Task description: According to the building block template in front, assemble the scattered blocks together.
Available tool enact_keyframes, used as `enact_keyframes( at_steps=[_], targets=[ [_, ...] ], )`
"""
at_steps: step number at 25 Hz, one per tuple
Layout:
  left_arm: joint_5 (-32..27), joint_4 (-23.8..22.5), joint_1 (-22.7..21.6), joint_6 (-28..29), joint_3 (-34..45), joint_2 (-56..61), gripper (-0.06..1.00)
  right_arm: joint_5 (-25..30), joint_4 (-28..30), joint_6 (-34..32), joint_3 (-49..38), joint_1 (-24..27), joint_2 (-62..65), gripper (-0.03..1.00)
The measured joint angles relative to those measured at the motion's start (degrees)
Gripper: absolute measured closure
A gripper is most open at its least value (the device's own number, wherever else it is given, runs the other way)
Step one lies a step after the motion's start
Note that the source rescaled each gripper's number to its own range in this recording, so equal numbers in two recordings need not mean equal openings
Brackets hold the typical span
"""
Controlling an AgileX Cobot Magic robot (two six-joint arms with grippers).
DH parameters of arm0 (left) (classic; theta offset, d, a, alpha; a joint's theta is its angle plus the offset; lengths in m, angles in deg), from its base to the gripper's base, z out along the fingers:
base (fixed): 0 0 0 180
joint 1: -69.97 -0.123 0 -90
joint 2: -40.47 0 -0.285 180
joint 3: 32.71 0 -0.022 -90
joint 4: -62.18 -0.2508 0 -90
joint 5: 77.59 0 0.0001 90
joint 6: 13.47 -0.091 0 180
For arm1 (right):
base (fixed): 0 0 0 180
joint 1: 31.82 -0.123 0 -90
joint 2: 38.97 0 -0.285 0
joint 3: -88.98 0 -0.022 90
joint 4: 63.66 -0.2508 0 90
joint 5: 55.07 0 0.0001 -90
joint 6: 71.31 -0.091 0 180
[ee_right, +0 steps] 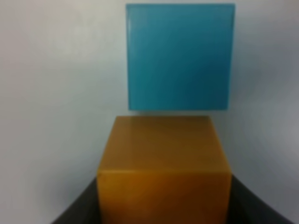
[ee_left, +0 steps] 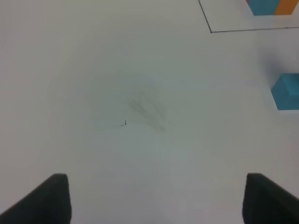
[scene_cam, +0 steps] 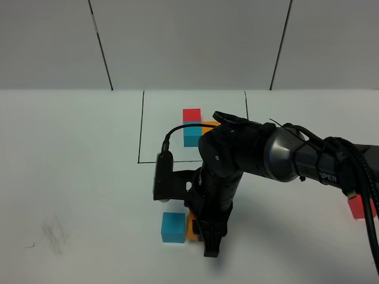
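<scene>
The building block template [scene_cam: 191, 125] lies inside a thin black drawn rectangle: a red cube behind a cyan cube, with an orange cube beside them half hidden by my right arm. Its corner shows in the left wrist view [ee_left: 266, 5]. My right gripper [scene_cam: 204, 235] [ee_right: 163, 205] reaches across the middle and is shut on the scattered orange cube [scene_cam: 190, 228] [ee_right: 163, 163], low at the table, right beside the scattered cyan cube [scene_cam: 173, 228] [ee_right: 180, 56] [ee_left: 286, 91]. The scattered red cube [scene_cam: 356, 207] lies far right, partly behind a cable. My left gripper [ee_left: 156, 200] is open and empty above bare table.
The table is white, with a grey smudge [scene_cam: 56, 234] [ee_left: 147, 109] at the front left. The right arm's bulk and cables [scene_cam: 331, 165] stretch from the right edge to the middle. A white panelled wall stands behind.
</scene>
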Motion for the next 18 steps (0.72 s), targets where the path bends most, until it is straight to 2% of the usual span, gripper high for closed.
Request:
enact_keyframes(
  at_steps=[18],
  targets=[
    [0.0, 0.0, 0.0, 0.0, 0.0, 0.0, 0.1, -3.3, 1.38, 0.43, 0.0, 0.0, -2.18, 0.94]
  ],
)
